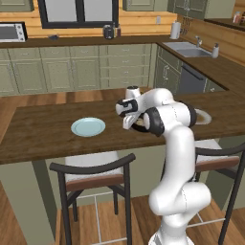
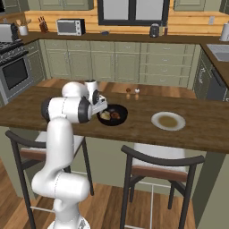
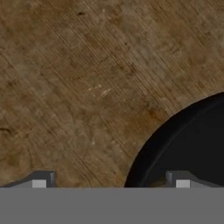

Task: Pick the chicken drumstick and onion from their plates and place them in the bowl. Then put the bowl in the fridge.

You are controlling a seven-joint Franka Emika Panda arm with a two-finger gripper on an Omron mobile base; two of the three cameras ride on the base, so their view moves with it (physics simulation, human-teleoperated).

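Wooden table [image 2: 147, 129] lies under your claw [image 3: 109, 181], which hangs spread wide over the black bowl's [image 2: 112, 115] rim. That bowl holds the onion [image 2: 105, 116] and chicken drumstick [image 2: 116, 115]. Beside the bowl sits a pale blue plate [image 1: 88, 127].

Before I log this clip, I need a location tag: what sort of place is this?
A home kitchen, rendered: a sink set in the counter, a microwave, a stove and pale green cabinets.
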